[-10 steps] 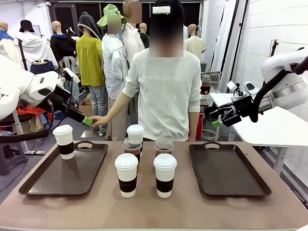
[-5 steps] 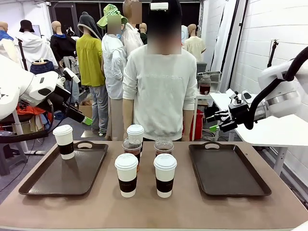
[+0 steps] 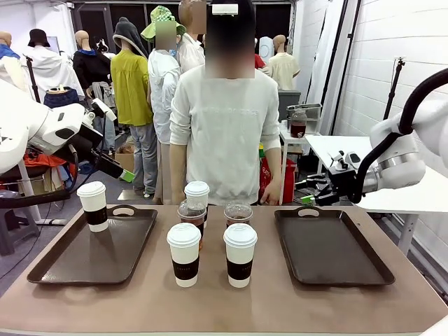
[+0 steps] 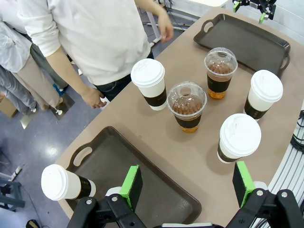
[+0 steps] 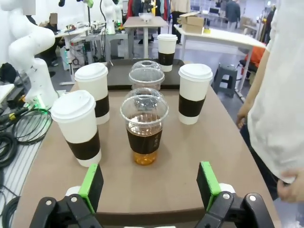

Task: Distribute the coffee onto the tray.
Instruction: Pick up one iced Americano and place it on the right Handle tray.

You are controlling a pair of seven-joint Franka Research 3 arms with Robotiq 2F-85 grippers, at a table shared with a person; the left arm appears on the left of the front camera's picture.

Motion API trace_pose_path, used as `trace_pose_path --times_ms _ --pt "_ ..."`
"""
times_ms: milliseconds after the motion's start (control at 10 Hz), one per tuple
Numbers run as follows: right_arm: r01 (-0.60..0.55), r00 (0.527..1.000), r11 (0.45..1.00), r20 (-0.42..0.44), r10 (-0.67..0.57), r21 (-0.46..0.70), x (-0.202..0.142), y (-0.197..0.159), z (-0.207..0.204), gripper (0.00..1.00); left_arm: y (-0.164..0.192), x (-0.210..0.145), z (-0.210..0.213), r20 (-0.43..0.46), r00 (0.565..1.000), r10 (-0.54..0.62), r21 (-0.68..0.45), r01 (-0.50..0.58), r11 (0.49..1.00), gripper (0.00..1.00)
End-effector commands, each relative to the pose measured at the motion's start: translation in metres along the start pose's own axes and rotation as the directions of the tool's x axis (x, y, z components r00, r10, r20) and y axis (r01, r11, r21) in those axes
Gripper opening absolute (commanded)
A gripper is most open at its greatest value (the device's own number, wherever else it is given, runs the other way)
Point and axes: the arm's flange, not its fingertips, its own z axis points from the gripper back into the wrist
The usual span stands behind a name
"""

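Coffee: 4 paper cups (image 3: 184, 255), 2 dome-lidded cups (image 3: 238, 214), 2 trays (image 3: 329, 269), left end effector (image 4: 187, 175) apart, right end effector (image 5: 150, 178) apart.

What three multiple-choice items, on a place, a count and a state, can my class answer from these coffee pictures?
1. Where on the left tray does the white cup stand? A far left corner; B middle; C near edge.
2. How many clear dome-lidded cups are on the table? A one; B two; C four.
3. The right gripper is: A shut on a cup; B open and empty; C gripping a tray handle.
Key: A, it stands at that rim; B, two stand mid-table; B, its pads are apart, nothing between.
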Motion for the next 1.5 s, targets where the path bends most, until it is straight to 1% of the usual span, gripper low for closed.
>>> trace_pose_path --times_ms 0,300,600,700,1000,1200,1300,1400 --pt "-0.030 0.998 0.999 0.052 0.032 -0.029 -0.015 -0.007 -0.008 1.00 0.001 -0.001 0.001 0.007 1.000 0.004 -0.009 -0.004 1.000 1.00" --pt "0.009 0.995 0.999 0.102 -0.005 -0.039 -0.039 -0.012 -0.017 1.00 0.001 -0.001 0.001 0.007 1.000 0.004 -0.009 -0.004 1.000 1.00" --pt "0.024 0.992 0.999 0.123 -0.018 -0.043 -0.045 -0.017 -0.026 1.00 0.001 -0.001 0.001 0.007 1.000 0.004 -0.009 -0.004 1.000 1.00" --pt "0.029 0.993 0.999 0.112 -0.026 -0.029 -0.049 -0.021 -0.036 1.00 0.001 -0.001 0.001 0.007 1.000 0.004 -0.009 -0.004 1.000 1.00" --pt "0.043 0.991 0.999 0.125 -0.042 -0.006 -0.056 -0.031 -0.067 1.00 0.001 -0.001 0.001 0.007 1.000 0.004 -0.009 -0.004 1.000 1.00" --pt "0.055 0.990 0.998 0.126 -0.059 0.034 -0.063 -0.033 -0.090 1.00 0.001 -0.001 0.001 0.007 1.000 0.004 -0.009 -0.004 1.000 1.00" --pt "0.062 0.991 0.997 0.119 -0.067 0.044 -0.065 -0.034 -0.094 1.00 0.001 -0.001 0.001 0.007 1.000 0.004 -0.009 -0.004 1.000 1.00" --pt "0.057 0.990 0.998 0.127 -0.062 0.040 -0.063 -0.033 -0.090 1.00 0.001 -0.001 0.001 0.007 1.000 0.004 -0.009 -0.004 1.000 1.00"
